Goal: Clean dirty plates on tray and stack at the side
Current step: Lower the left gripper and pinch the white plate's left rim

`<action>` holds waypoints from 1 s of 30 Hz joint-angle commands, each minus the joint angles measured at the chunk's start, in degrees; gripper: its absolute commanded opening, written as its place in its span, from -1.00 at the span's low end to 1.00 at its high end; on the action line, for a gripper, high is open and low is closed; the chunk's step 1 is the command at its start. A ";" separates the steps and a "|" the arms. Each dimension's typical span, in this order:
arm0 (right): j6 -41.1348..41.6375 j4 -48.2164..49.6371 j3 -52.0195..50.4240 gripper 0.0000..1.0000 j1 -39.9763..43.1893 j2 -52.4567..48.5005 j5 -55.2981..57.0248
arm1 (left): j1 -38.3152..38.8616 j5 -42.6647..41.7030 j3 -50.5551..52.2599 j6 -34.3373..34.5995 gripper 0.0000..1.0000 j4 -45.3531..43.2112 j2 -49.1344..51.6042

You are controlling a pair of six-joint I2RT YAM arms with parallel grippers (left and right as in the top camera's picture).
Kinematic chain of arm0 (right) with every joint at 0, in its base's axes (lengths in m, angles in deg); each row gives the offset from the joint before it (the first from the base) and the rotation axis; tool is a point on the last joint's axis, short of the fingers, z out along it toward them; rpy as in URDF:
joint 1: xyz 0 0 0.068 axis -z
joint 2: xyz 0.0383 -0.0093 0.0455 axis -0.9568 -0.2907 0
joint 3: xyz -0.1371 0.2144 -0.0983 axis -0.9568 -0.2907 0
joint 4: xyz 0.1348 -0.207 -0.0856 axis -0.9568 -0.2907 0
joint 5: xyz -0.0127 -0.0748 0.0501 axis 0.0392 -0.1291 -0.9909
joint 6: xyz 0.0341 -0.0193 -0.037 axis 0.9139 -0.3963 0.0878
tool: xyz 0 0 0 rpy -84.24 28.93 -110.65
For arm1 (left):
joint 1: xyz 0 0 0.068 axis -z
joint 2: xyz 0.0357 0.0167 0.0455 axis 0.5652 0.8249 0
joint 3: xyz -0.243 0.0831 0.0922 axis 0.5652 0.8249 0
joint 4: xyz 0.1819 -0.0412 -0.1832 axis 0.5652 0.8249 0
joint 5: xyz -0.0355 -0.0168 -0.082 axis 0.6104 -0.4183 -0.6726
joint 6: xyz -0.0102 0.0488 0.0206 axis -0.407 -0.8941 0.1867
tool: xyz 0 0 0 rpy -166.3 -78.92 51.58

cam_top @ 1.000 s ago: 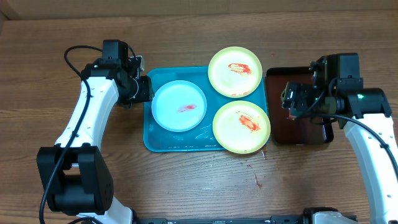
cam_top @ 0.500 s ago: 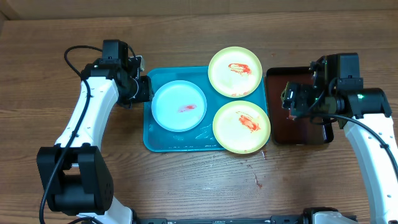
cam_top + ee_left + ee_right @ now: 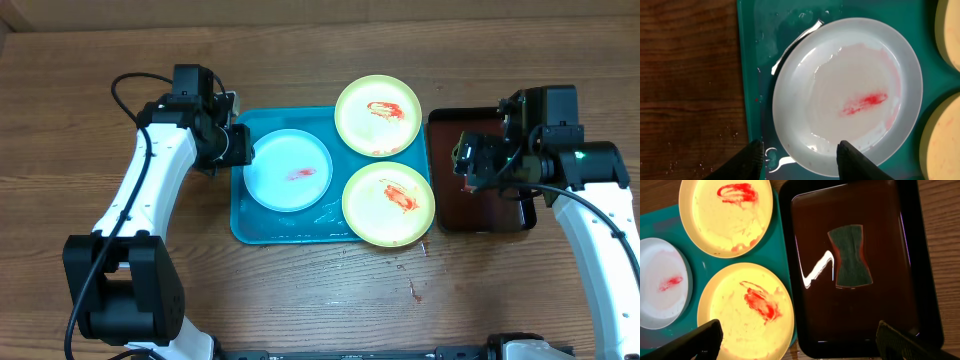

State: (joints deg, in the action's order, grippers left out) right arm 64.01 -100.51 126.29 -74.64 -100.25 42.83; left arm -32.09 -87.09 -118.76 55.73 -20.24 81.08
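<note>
A big blue tray (image 3: 250, 228) sits in the middle of the brown wood bench (image 3: 300, 300). Three plates are on it.

The white plate (image 3: 288, 170) lies flat on the left part of the tray. It has one small red smear near its middle. The tray floor around it looks wet and shiny.

The top yellow plate (image 3: 377, 115) sits at the far right corner of the tray, and part of it hangs over the far rim. It has a red smear on its far half. The bottom yellow plate (image 3: 388, 203) sits at the near right corner and sticks out a little over the right rim. It has a red smear in its middle. The two yellow plates are just beside each other, and both are just beside the white plate.

The left hand (image 3: 799, 150) is at the left edge of the white plate. Its two fingers (image 3: 752, 152) are apart. One finger is over the wet tray just outside the plate's rim, and the other is over the plate, so the rim is between them. I cannot tell if they touch the plate.

A dark tray (image 3: 480, 218) lies on the bench just to the right of the blue tray. A grey-green sponge (image 3: 851, 256), thin in the middle, lies flat in it. The floor of this tray looks wet too.

The right hand (image 3: 797, 337) hangs over the dark tray. Its fingers are far apart and hold nothing.

A few little red spots (image 3: 415, 290) are on the bench, near the right front corner of the blue tray.
</note>
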 commanded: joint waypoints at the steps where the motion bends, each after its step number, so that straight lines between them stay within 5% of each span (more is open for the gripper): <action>1: -0.20 0.31 1.44 1.00 -0.33 0.24 0.50 | 0.39 0.28 0.79 0.20 0.00 0.61 0.52; 6: -0.20 1.05 1.44 1.00 -0.33 0.24 0.50 | 0.33 0.26 1.86 0.17 0.00 0.55 2.27; 15: 0.04 3.34 1.44 1.00 -0.33 0.24 -0.48 | 0.33 1.75 1.86 0.11 -0.40 -1.66 9.14; 26: 0.02 3.54 1.44 1.00 -0.33 0.24 -3.63 | 0.37 2.75 1.88 -1.57 -0.45 -6.23 13.55; 30: 0.00 3.52 1.44 1.00 -0.33 0.24 -3.61 | 0.37 1.99 1.88 -1.53 -0.70 -7.26 15.43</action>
State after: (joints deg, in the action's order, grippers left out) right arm 64.01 -97.47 126.29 -74.64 -100.25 39.94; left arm -31.87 -84.97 -117.05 55.18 -27.17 94.35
